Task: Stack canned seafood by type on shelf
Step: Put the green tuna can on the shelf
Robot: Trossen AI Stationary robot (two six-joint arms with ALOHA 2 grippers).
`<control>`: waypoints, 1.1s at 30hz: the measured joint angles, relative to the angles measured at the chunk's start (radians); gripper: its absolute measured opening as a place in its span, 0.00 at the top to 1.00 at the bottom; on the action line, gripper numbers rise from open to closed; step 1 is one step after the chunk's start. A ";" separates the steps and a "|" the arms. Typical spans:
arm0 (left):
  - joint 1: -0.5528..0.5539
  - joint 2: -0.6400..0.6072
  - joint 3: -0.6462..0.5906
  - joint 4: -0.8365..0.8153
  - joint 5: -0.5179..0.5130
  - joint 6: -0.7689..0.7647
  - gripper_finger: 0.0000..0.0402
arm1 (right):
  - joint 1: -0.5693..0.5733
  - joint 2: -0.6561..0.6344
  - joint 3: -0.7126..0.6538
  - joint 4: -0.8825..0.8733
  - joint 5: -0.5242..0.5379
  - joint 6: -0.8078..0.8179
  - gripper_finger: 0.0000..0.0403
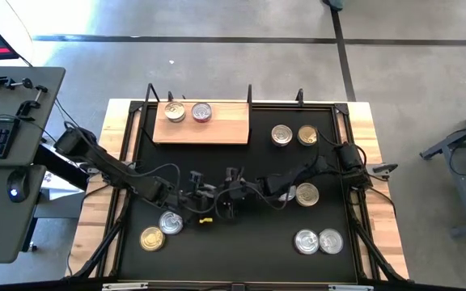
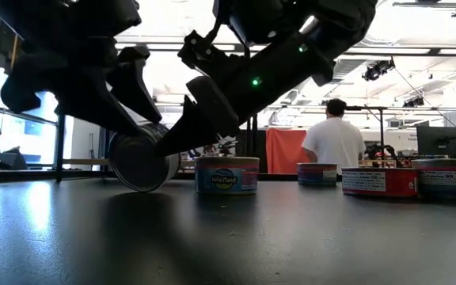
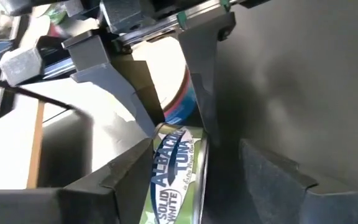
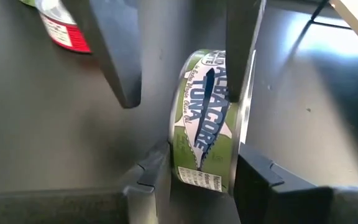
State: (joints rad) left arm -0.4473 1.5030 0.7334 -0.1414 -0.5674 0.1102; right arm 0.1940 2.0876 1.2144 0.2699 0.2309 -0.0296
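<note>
A green-labelled tuna can (image 4: 207, 124) is on edge at the middle of the table, where both arms meet. My right gripper (image 4: 202, 155) is shut on it. My left gripper (image 3: 194, 146) stands open around the same can (image 3: 173, 177), one finger close beside a flat face and the other well apart. The wooden shelf (image 1: 217, 131) lies at the far edge and carries two cans (image 1: 175, 112) (image 1: 202, 112), standing on their bases. My right gripper pinches the can's two flat faces (image 4: 174, 149) between its fingers, the label wall toward its wrist. The fingers slant down from the table's right side. The can (image 2: 141, 162) sits on edge, slightly tilted, its lower rim at the table top. My left gripper has one finger (image 3: 126, 168) against or just beside a flat face of the can; I cannot tell whether it touches.
Other cans stand on the black table: two at the near left (image 1: 171, 221) (image 1: 152, 238), two at the far right (image 1: 281, 135) (image 1: 307, 135), two at mid right (image 1: 307, 194), two at the near right (image 1: 306, 241) (image 1: 331, 241). A person (image 2: 335, 138) stands in the room beyond.
</note>
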 joint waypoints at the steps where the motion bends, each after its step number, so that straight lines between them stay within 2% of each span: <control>1: 0.000 0.007 0.000 0.003 -0.017 -0.006 0.41 | -0.001 0.000 0.000 -0.002 0.002 0.001 0.73; 11: -0.022 0.021 0.013 0.022 -0.100 -0.013 0.46 | -0.005 0.000 0.000 -0.006 -0.021 0.003 0.73; 17: -0.034 0.017 0.033 0.026 -0.109 0.013 0.48 | -0.004 0.000 0.000 -0.006 -0.034 0.003 0.73; 19: -0.020 0.017 0.032 -0.004 -0.095 -0.013 0.48 | -0.003 0.000 0.000 -0.005 -0.033 0.004 0.73; 24: 0.029 0.027 0.032 -0.047 0.018 -0.073 0.46 | -0.004 0.001 0.000 -0.005 -0.030 0.003 0.73; 30: 0.055 0.039 0.032 -0.055 0.058 -0.071 0.46 | -0.004 0.001 0.000 -0.005 -0.030 0.003 0.73; 33: 0.053 0.039 0.032 -0.052 0.067 -0.057 0.51 | -0.004 0.002 0.000 -0.004 -0.034 0.003 0.73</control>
State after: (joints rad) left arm -0.3946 1.5417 0.7654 -0.1932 -0.5004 0.0537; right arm 0.1900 2.0892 1.2140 0.2662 0.1973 -0.0263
